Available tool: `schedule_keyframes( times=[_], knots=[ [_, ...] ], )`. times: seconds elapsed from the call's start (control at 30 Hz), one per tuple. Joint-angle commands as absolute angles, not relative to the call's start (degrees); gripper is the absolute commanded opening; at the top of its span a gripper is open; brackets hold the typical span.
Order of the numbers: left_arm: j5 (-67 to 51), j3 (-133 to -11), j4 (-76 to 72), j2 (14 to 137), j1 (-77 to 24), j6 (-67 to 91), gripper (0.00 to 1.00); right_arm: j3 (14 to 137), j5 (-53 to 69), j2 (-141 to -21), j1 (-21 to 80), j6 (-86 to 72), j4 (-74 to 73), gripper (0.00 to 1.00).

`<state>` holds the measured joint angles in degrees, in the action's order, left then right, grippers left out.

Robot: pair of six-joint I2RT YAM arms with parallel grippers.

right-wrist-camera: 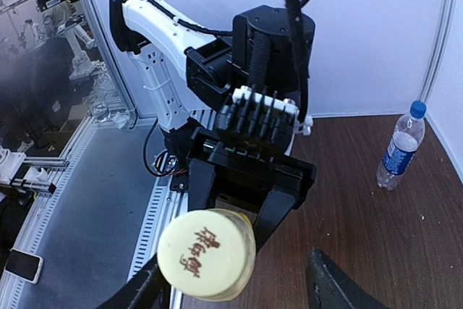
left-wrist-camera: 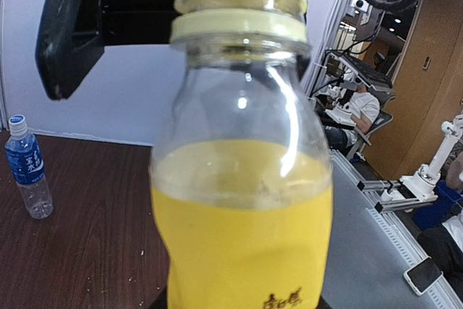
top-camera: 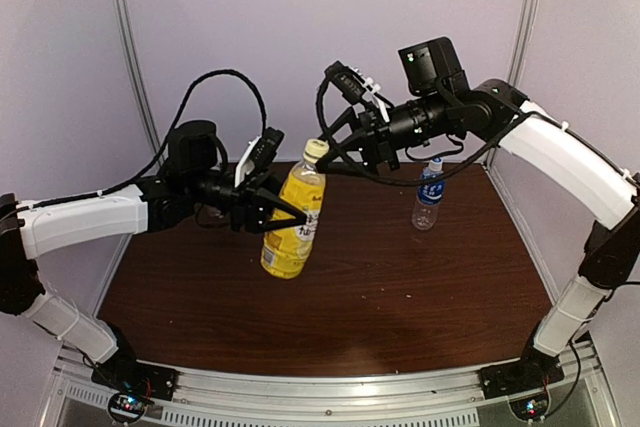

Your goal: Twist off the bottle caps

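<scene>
Cap: the yellow cap (top-camera: 316, 148) sits on the neck of the yellow-orange bottle (top-camera: 290, 227).
Bottle: tilted over the middle of the table (top-camera: 400, 287), yellow liquid up to its shoulder.
Left claw (top-camera: 275, 209): clamped on the bottle's body.
Right claw (right-wrist-camera: 235, 287): fingers spread apart, one on either side of the cap.
Background: a clear bottle (top-camera: 428, 197), blue-capped, stands upright, well apart at the far right.

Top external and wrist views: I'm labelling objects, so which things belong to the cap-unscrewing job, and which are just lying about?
Job: yellow bottle, its pale yellow cap, clear bottle, its blue cap.
Lying about: phone on the floor, seated person in the background.
</scene>
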<state>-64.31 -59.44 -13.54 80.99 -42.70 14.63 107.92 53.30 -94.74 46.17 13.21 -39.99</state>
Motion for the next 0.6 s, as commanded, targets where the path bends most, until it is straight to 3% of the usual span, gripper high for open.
schedule_keyframes(
  times=[0.0,0.2,0.57],
  knots=[
    [-61.57,-60.38,-15.24,79.21,-42.88,12.45,0.36,105.33,48.88,-91.18,45.79,10.4,-37.52,0.68],
    [-55.44,-60.47,-13.11,78.67,-42.89,10.78,0.36,103.96,42.74,-88.51,46.28,1.0,-32.22,0.81],
    [-35.81,-60.12,-8.48,76.79,-42.91,7.72,0.37,106.86,22.25,-91.32,48.76,-22.6,-28.12,0.87]
  ],
)
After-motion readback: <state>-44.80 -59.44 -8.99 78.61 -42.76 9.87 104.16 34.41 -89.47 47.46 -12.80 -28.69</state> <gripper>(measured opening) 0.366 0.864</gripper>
